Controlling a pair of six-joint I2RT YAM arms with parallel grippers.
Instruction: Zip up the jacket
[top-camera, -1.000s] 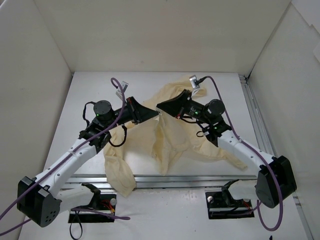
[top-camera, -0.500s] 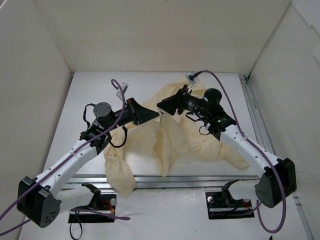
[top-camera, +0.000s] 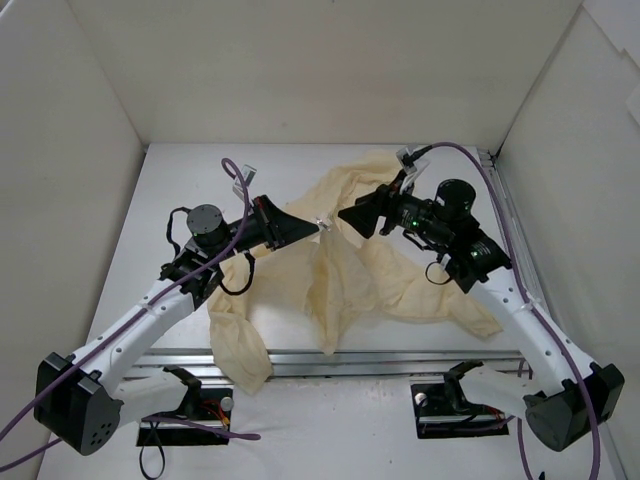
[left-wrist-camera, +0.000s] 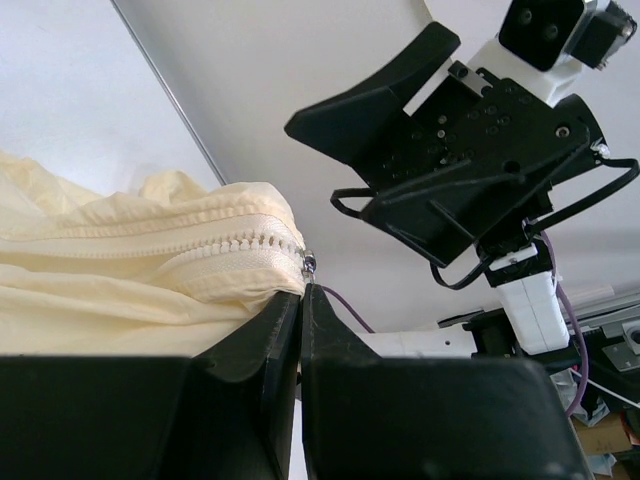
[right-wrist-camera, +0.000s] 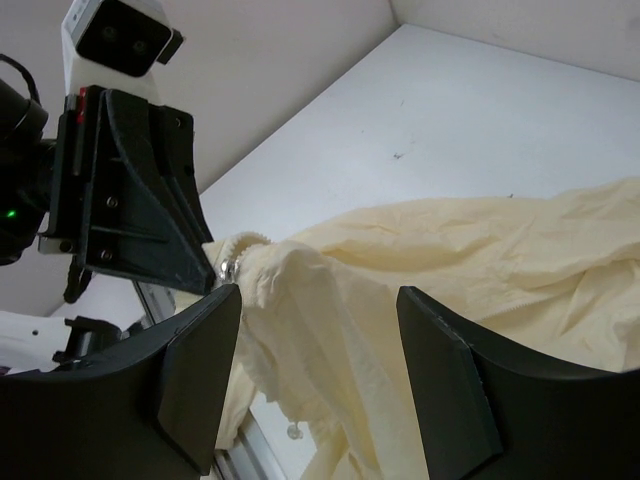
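The jacket (top-camera: 365, 275) lies crumpled on the white table, pale cream, with one sleeve hanging over the front edge. My left gripper (top-camera: 318, 226) holds a raised peak of it, shut on the metal zipper pull (left-wrist-camera: 309, 264) at the end of the zipped teeth; the jaws (left-wrist-camera: 301, 292) are pressed together. My right gripper (top-camera: 345, 214) hovers just right of that peak, open, with nothing between its fingers. In the right wrist view the jacket (right-wrist-camera: 470, 250) drapes down from the zipper pull (right-wrist-camera: 228, 268), seen through the gap of the right gripper (right-wrist-camera: 318, 300).
White walls enclose the table on three sides. An aluminium rail (top-camera: 400, 358) runs along the front edge and another (top-camera: 508, 235) along the right side. Purple cables (top-camera: 236, 190) loop above both arms.
My right gripper has opened, let go of the jacket and drawn back to the right. The left gripper has kept its hold and barely moved.
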